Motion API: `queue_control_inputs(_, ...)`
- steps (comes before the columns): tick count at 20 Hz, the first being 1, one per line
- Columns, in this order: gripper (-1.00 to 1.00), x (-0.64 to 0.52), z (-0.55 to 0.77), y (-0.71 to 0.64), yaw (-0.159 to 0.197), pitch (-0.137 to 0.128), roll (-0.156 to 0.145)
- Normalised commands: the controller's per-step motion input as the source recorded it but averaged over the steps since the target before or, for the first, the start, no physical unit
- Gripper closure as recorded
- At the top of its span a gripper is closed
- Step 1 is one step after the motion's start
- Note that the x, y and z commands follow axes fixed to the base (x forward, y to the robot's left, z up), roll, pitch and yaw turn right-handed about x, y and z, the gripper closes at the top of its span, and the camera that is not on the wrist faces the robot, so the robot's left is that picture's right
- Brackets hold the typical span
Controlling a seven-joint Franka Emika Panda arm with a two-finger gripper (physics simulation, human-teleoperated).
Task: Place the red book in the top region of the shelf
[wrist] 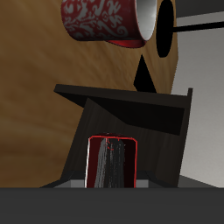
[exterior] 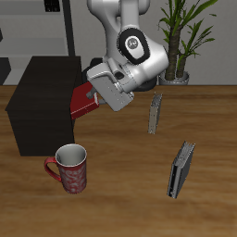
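Note:
The red book (exterior: 84,101) hangs tilted in the air at the edge of the dark shelf (exterior: 42,93), below the level of its flat top. My gripper (exterior: 93,92) is shut on the book's upper end. In the wrist view the red book (wrist: 112,163) shows end-on, its red cover framing the dark page block, held straight ahead of the camera. Beyond it lies the shelf (wrist: 122,109) with its dark top edge. The fingertips themselves show on either side of the book.
A red patterned mug (exterior: 71,168) stands in front of the shelf, near the table's front edge. Two grey books (exterior: 155,113) (exterior: 181,169) stand upright on the wooden table. A potted plant (exterior: 185,37) and a grey rack (exterior: 46,28) are at the back.

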Motion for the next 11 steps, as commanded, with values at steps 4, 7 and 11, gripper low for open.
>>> queue_control_inputs(4,1.00,0.10,-0.10,-0.11,0.003,0.022,-0.017)
queue_control_inputs(7,1.00,0.07,-0.06,-0.17,-0.011,0.029,-0.036)
queue_control_inputs(11,1.00,0.10,-0.07,-0.26,-0.012,0.022,-0.049)
